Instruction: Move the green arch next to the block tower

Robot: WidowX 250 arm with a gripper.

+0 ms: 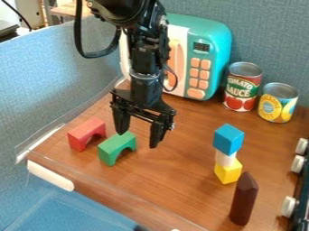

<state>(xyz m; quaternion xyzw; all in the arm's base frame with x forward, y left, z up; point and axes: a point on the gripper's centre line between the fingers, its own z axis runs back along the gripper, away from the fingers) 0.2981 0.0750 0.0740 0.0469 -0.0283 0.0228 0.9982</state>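
The black gripper [138, 140] hangs over the left part of the wooden surface, its two fingers spread apart with nothing between them. Its left fingertip is just above and behind the green arch [113, 148], which stands near the front left edge with its opening facing front right. The block tower [227, 152] stands upright on the right side: a blue cube on top, a white piece in the middle and a yellow block at the bottom.
A red arch [87, 132] stands left of the green one. A dark brown pointed block [244, 198] stands in front of the tower. Behind are a teal toy microwave [208, 54] and two cans [242, 86]. White knobs [289, 206] line the right edge.
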